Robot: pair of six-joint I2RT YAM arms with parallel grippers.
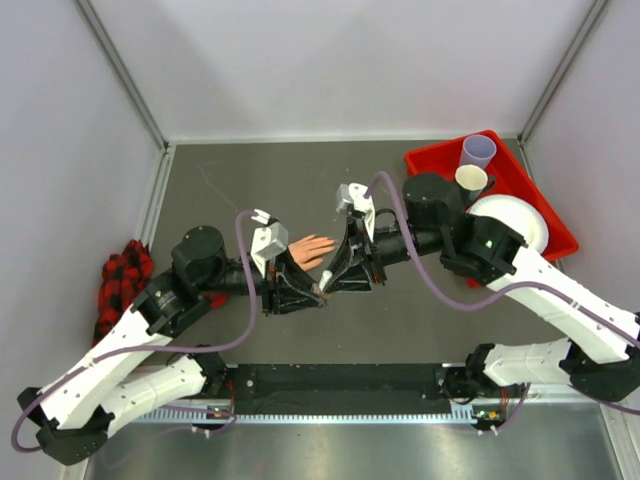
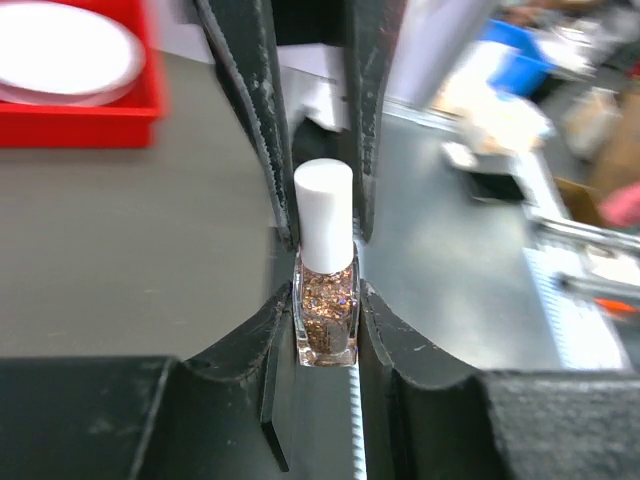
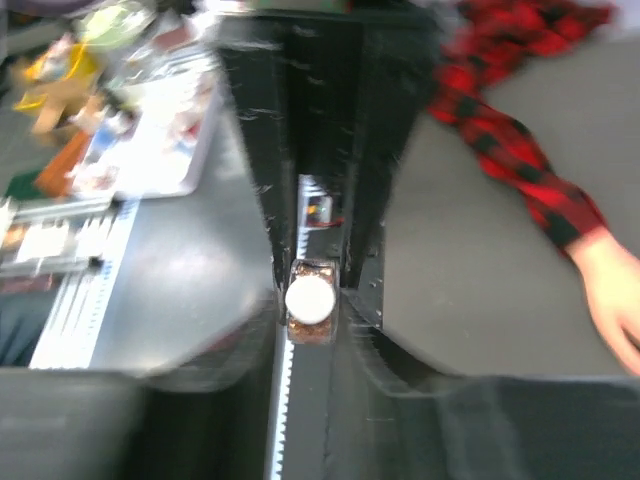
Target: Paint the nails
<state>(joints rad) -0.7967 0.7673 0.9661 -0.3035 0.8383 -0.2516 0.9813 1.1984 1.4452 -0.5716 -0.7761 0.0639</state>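
Observation:
A small nail polish bottle (image 2: pixel 325 315) with copper glitter and a white cap (image 2: pixel 323 210) is upright between my left gripper's (image 2: pixel 326 335) fingers, which are shut on its glass body. My right gripper's (image 3: pixel 310 300) fingers (image 2: pixel 262 120) are opening on either side of the cap; that view looks down on the cap (image 3: pixel 309 297). In the top view both grippers (image 1: pixel 318 293) (image 1: pixel 333 278) meet at the table's middle. The peach mannequin hand (image 1: pixel 312 250) lies just behind them, its plaid sleeve (image 1: pixel 122 282) bunched at the left. The hand (image 3: pixel 615 290) and sleeve (image 3: pixel 510 135) also show in the right wrist view. The nails are too small to make out.
A red tray (image 1: pixel 525 170) stands at the back right with two cups (image 1: pixel 478 150) (image 1: pixel 471 178) and a white plate (image 1: pixel 515 220). The tray (image 2: pixel 80 128) and plate (image 2: pixel 60 55) also show in the left wrist view. White walls close in the table on three sides.

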